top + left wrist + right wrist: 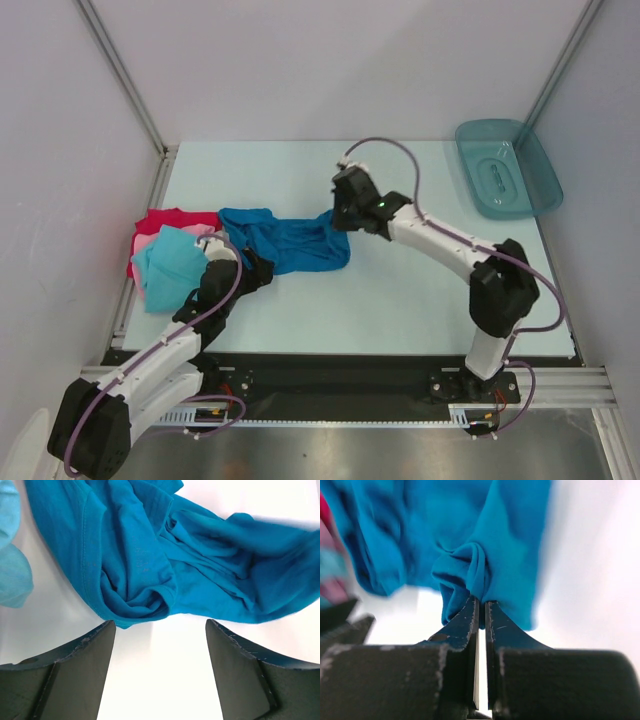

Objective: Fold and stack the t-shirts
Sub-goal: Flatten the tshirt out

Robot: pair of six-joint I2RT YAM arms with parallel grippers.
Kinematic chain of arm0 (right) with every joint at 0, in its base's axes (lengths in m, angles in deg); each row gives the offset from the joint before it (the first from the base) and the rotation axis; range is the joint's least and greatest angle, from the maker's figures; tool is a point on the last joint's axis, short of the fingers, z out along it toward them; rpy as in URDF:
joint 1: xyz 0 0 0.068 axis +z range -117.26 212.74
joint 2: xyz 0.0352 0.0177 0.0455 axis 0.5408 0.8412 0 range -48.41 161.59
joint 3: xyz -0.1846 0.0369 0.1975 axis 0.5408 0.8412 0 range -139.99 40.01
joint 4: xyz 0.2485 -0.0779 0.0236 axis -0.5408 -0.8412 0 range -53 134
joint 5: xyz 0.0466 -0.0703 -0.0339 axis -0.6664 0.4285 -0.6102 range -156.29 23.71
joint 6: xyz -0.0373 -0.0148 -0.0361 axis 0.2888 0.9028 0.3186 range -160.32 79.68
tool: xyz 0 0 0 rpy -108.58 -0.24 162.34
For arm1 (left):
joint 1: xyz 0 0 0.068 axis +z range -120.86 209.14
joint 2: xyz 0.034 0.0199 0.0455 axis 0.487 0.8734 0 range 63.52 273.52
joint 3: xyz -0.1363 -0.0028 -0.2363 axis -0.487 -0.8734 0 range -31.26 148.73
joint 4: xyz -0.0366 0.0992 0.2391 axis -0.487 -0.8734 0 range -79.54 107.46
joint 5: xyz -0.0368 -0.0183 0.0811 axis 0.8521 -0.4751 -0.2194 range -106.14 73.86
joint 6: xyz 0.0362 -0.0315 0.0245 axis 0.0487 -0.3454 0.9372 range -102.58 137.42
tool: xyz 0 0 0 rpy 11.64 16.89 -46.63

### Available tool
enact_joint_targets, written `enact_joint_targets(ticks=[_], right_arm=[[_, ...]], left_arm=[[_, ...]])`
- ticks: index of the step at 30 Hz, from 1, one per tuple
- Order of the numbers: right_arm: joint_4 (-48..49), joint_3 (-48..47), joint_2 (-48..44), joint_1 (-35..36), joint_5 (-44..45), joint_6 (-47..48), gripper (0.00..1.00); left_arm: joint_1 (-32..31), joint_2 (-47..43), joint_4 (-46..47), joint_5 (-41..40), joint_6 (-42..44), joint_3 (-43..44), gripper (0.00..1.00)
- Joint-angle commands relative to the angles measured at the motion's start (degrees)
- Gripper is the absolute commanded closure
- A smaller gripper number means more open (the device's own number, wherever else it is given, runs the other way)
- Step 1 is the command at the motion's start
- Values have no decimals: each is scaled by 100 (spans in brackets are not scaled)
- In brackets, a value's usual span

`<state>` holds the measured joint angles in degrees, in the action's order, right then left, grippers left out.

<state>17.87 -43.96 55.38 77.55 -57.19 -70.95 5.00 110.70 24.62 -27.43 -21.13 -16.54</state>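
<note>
Blue t-shirt point(285, 240) is seen crumpled on the table point(400, 290), left of centre, spread sideways between the two arms. Its left end is bunched up against the pile of other shirts; its right end is under the right arm point(440, 240).

Right jaws are pressed together, pinching a small fold of the blue t-shirt at its right edge. In the right wrist view the cloth is gathered into a tight pucker just at the tips, with the rest of the shirt hanging behind it.

Left jaws are spread wide and nothing is held. They are placed low over the table at the near-left edge of the blue t-shirt. In the left wrist view bare table is seen between the two fingers point(75, 665), and a rolled hem of the shirt lies just beyond the tips, nearer the left one. Contact with the cloth cannot be told.

Pile at the left edge of the table: turquoise t-shirt point(172, 265) on top, pink t-shirt point(143, 246) showing under it at the edges, red t-shirt point(170, 217) at the bottom, sticking out on the far side. Part of the pile is covered by the left arm point(170, 345).

Teal tray point(505, 170) is noted at the far right corner, well apart from all shirts.
</note>
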Motion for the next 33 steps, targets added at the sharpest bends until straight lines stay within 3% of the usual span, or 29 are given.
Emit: enact_joint_targets(ticks=[1,8,20,28,33], right_arm=[[-331,-348,-613,-648,206,286,100],[-314,291,-1263,-1318,74,102,100],[161,2690,-2600,-1677,381,-926,100],[152,2938,-2609,-2776,644,-857,100],[564,3570,-2689,-3409,189,-883,100]], left_arm=[[50,-51,137,136,14,13,22],[41,-121,110,206,14,40,22],[41,-130,75,267,31,101,22],[-12,-95,5,312,40,180,23],[-47,-60,-4,303,58,180,23]])
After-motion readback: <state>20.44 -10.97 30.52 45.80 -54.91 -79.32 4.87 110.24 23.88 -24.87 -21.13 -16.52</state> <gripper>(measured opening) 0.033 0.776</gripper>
